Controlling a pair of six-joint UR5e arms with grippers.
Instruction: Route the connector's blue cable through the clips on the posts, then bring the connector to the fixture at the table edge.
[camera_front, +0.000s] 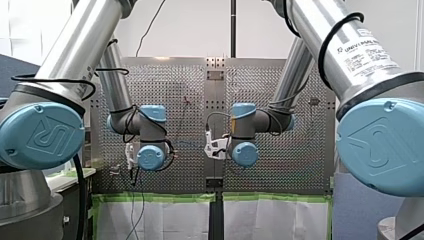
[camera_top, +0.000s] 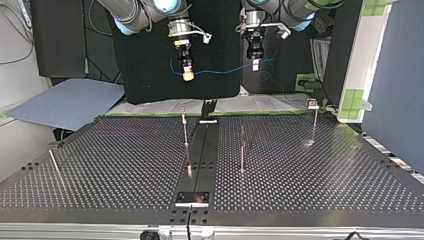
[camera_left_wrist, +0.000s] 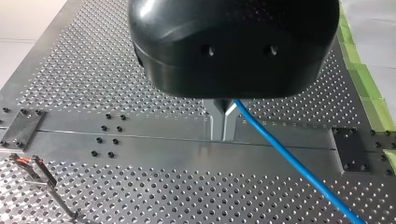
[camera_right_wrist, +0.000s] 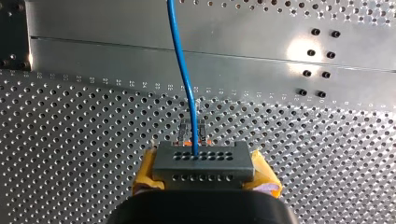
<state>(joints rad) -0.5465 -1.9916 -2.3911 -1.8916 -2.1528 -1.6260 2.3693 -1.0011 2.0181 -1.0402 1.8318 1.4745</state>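
**Connector and its axis.** You had my right gripper (camera_right_wrist: 204, 171) closed on the connector (camera_right_wrist: 204, 158), with the yellow pads (camera_right_wrist: 148, 171) pressing its two short ends. The connector's long axis ran from pad to pad, across the gripper. Its holed face pointed up toward the wrist camera. The blue cable (camera_right_wrist: 182, 70) left the middle of that face and ran straight ahead over the smooth centre strip (camera_right_wrist: 116, 51). A clip (camera_right_wrist: 192, 128) with orange tips lay below, just ahead of the connector.

**Cable run.** In the top view the cable stretched nearly level, sagging slightly, from the connector across to my left gripper (camera_top: 255, 63). Both grippers hung well above the table. In the left wrist view the metal fingers (camera_left_wrist: 215, 122) were drawn together to a thin slit, gripping the cable, which led off from beside them.

**Surface.** The table was perforated metal, split by the strip with its bolt heads. A left post (camera_top: 185, 129), a middle post (camera_top: 242, 152) and a right post (camera_top: 315, 122) stood upright on it. A dark plate (camera_top: 192, 198) sat at the near edge in the top view.

**Room.** A black panel (camera_top: 150, 60) backed the grippers. A grey-blue sheet (camera_top: 70, 102) lay at the top view's left, and green tape (camera_top: 356, 97) marked a white board at its right.
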